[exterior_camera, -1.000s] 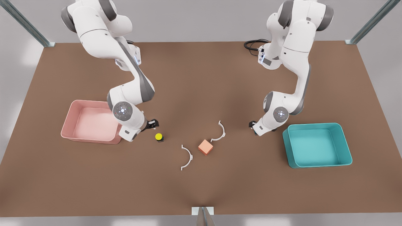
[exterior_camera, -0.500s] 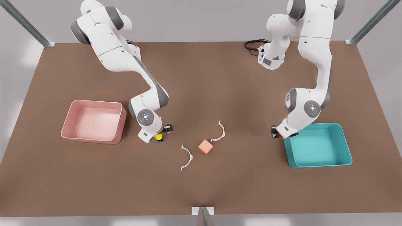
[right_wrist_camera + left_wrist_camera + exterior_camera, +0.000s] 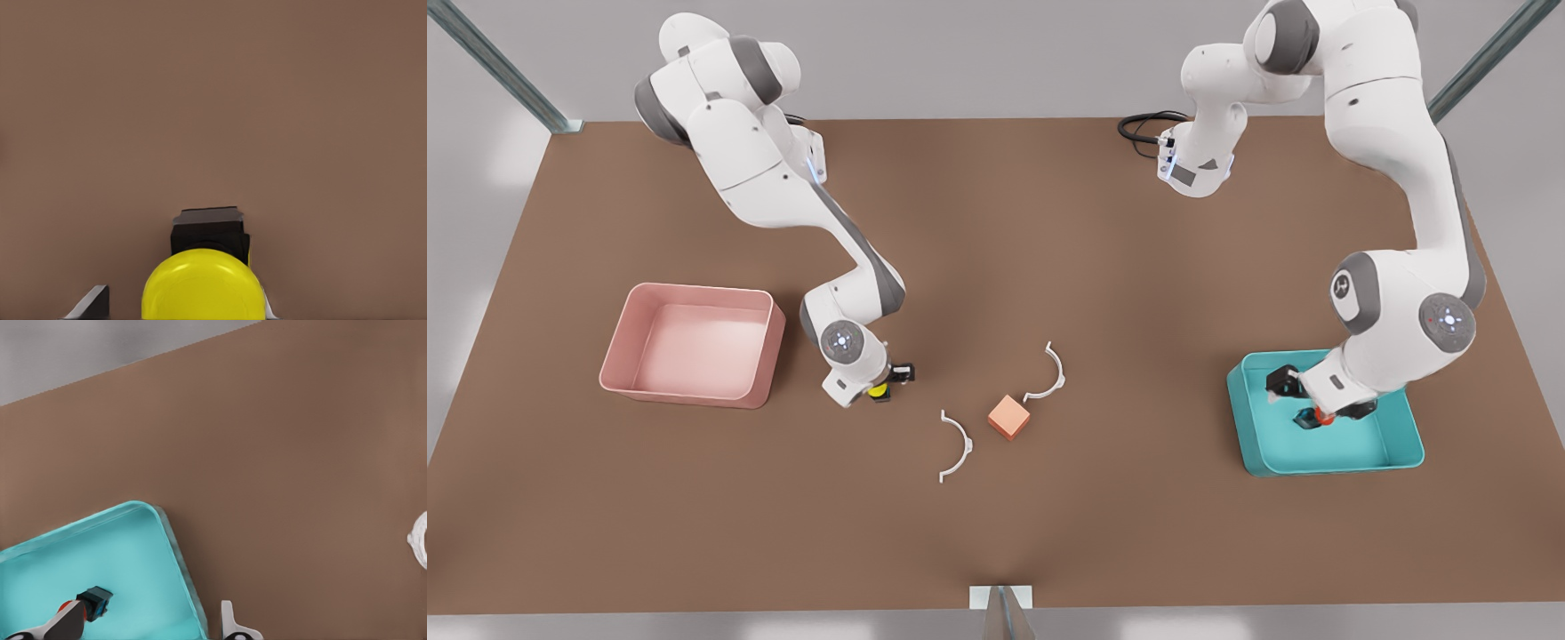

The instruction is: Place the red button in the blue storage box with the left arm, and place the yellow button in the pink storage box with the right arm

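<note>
Over the blue box, my left gripper hangs spread, the red button beside one finger. My right gripper straddles the yellow button; I cannot tell its grip.

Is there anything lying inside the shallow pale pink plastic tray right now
No, the shallow pale pink plastic tray holds nothing; the tiny yellow-capped button sits on the brown table under the right claw.

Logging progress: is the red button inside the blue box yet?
Inside: the red button sits within the blue storage box walls, at the left gripper.
</note>
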